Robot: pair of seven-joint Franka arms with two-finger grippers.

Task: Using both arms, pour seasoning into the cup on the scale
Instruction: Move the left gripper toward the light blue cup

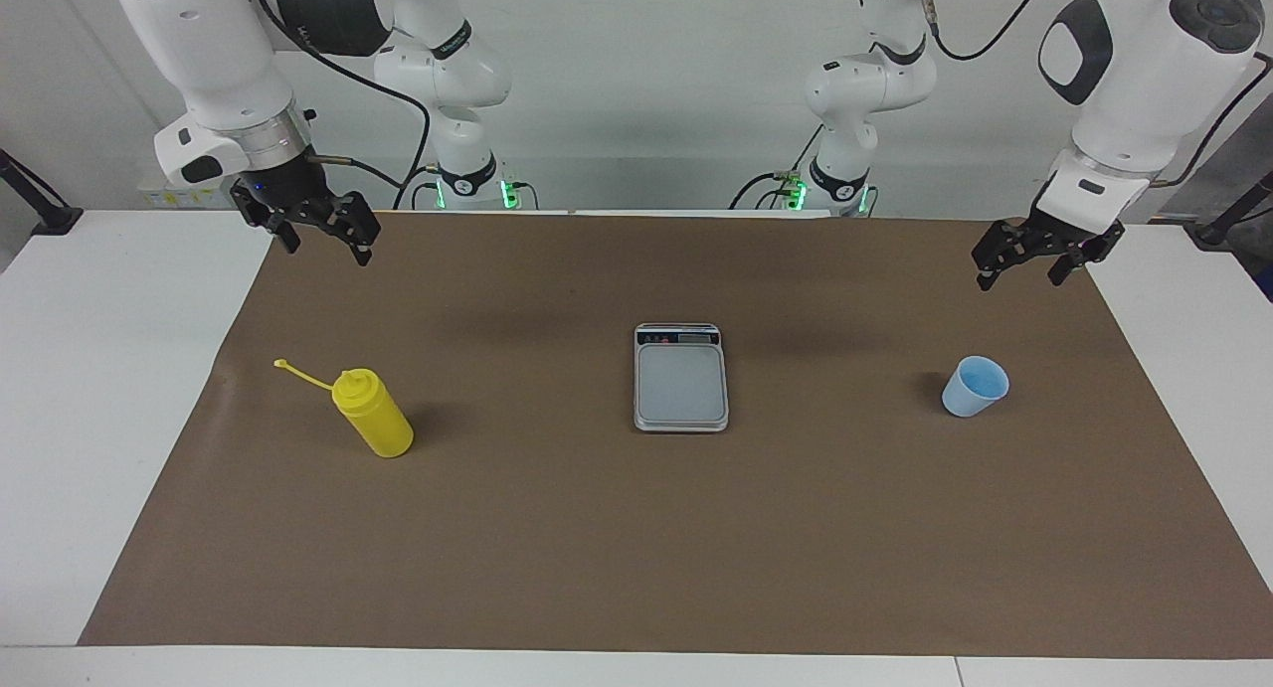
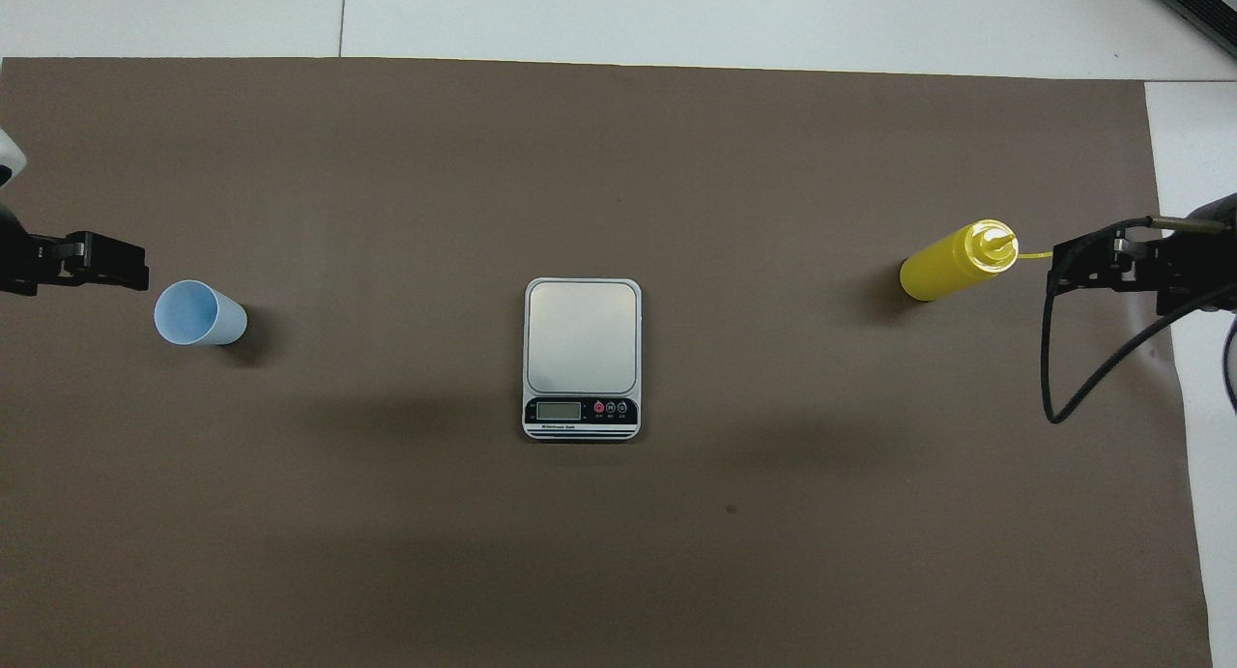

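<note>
Facing view: nothing is held yet. The left gripper [image 1: 1028, 258] hangs spread wide over the mat above the cup [image 1: 975, 386], the right gripper [image 1: 316, 232] likewise near the bottle [image 1: 373, 414]. Next, the cup must be carried onto the empty scale [image 1: 681, 379].

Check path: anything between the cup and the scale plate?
Nothing visible. Only bare brown mat lies between the cup and the scale; its plate carries nothing. The yellow bottle stands toward the right arm's end.
</note>
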